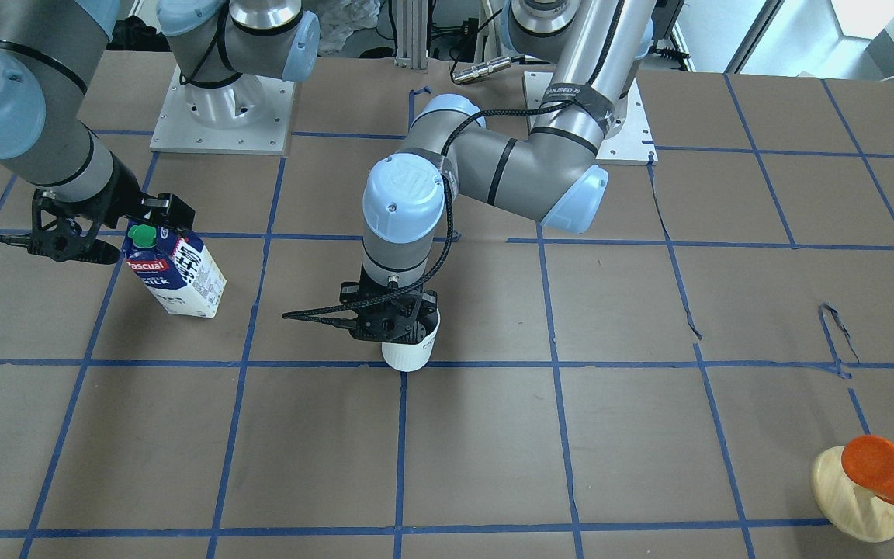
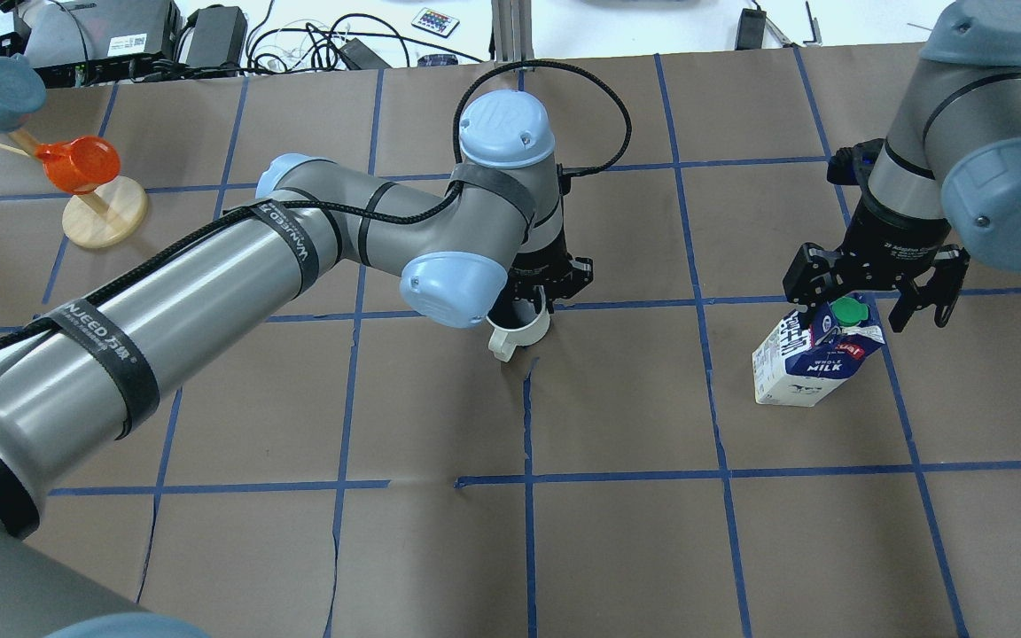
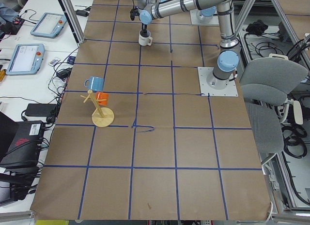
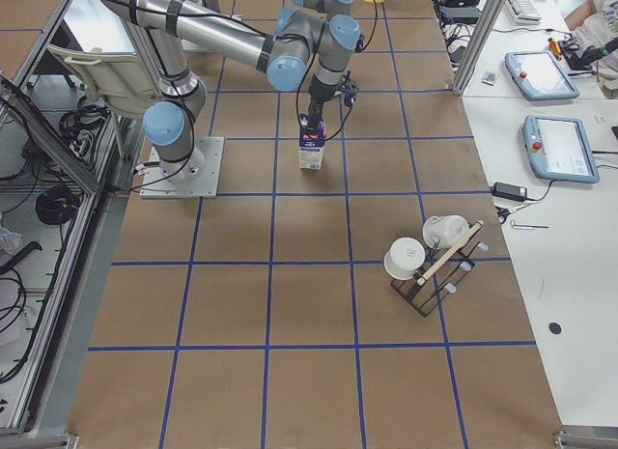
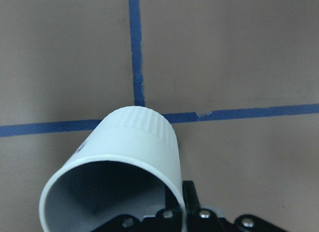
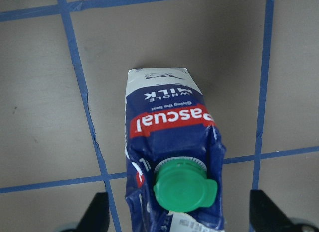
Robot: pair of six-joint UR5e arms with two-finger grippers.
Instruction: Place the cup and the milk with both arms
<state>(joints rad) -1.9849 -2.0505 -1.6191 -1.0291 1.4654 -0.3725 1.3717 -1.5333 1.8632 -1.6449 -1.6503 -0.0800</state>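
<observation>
cup [image 1: 410, 355] rim partly hidden, milk [image 6: 169, 127] top cropped

A: Colours and shapes?
B: The left arm [image 2: 209, 266] and right arm [image 2: 918, 151] are grey tubes with light-blue joint caps [image 2: 507, 128], each showing small screws.
A: Markings?
B: A black braided cable [image 1: 319, 316], and a black strap [image 2: 112, 354] lettered "WANJEED".

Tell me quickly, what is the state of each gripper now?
Left gripper: closed on the cup, at its rim.
Right gripper: open over the milk, not touching it.
</observation>
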